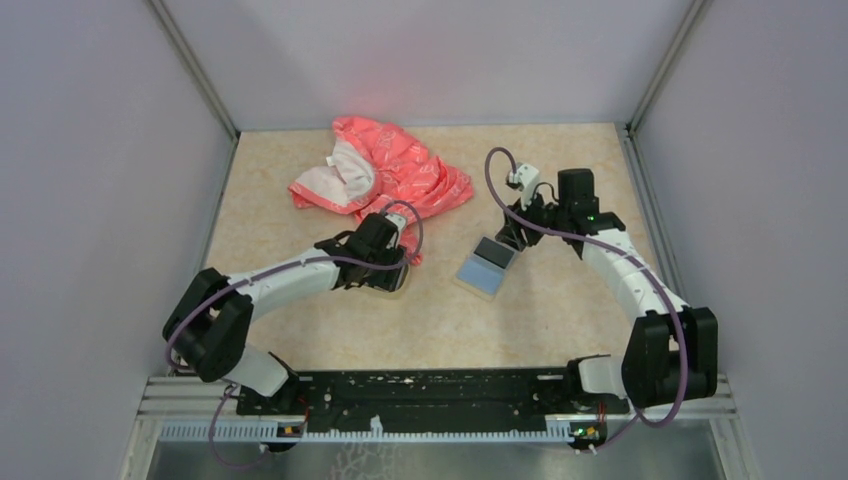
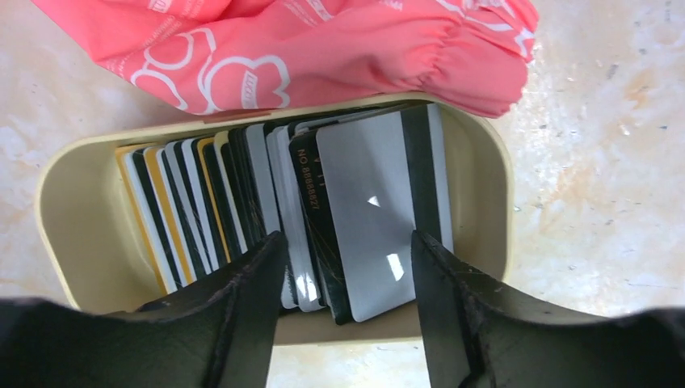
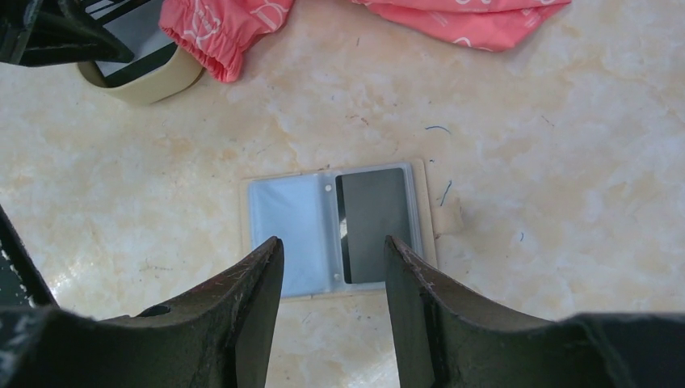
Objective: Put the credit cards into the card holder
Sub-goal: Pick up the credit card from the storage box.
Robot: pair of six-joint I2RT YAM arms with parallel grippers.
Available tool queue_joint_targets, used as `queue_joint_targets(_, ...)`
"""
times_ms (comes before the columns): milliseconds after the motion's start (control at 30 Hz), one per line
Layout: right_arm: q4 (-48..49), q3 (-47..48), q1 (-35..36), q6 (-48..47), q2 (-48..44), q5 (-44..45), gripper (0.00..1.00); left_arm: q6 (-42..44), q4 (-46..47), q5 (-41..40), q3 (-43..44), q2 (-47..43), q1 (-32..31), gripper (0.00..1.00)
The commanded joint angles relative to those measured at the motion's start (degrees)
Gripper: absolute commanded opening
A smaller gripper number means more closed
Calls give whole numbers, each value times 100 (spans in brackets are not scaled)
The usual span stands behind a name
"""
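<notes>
The credit cards (image 2: 242, 186) are stacked on edge in an oval beige dish (image 2: 73, 210) on the worktop (image 2: 614, 162). The far rim of the dish is overlapped by a pink-red patterned cloth (image 2: 323, 48). The left fingers (image 2: 260, 271) are positioned on either side of the front cards, among them a grey card with a dark stripe (image 2: 367, 218). A wide gap is shown between them, and no card is gripped yet. The card holder (image 3: 291, 226) is laid open and flat on the worktop, apart from the dish. One dark card (image 3: 376, 222) is seated in a clear sleeve of the holder. The right fingers (image 3: 262, 275) are spread apart above the holder, with nothing gripped.
</notes>
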Motion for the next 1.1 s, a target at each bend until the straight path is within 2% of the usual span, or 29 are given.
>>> queue_joint_targets(0,134,51,-43,-60,-33,-312,49,12,-293,-258,196,290,35,62)
queue_joint_targets(167,130,43,-43,-66,-46,-369,49,-92,-377,-344,231,422,34,48)
queue_joint_targets(233,130,39,-43,-62,-33,-362,49,-117,-378,-223,244,344,30,41)
queue_joint_targets(367,119,53,-36,-75,-11,-362,49,-155,-272,159,197,11,25,33)
queue_joint_targets(767,112,60,-43,-70,-36,-378,49,-293,245,1534,-72,-568,91,34)
queue_joint_targets(1000,111,50,-41,-62,-65,-403,49,-305,493,1820,-211,-313,308,34)
queue_joint_targets(1067,105,53,-42,-75,-64,-408,49,-341,575,1957,-248,-195,415,37)
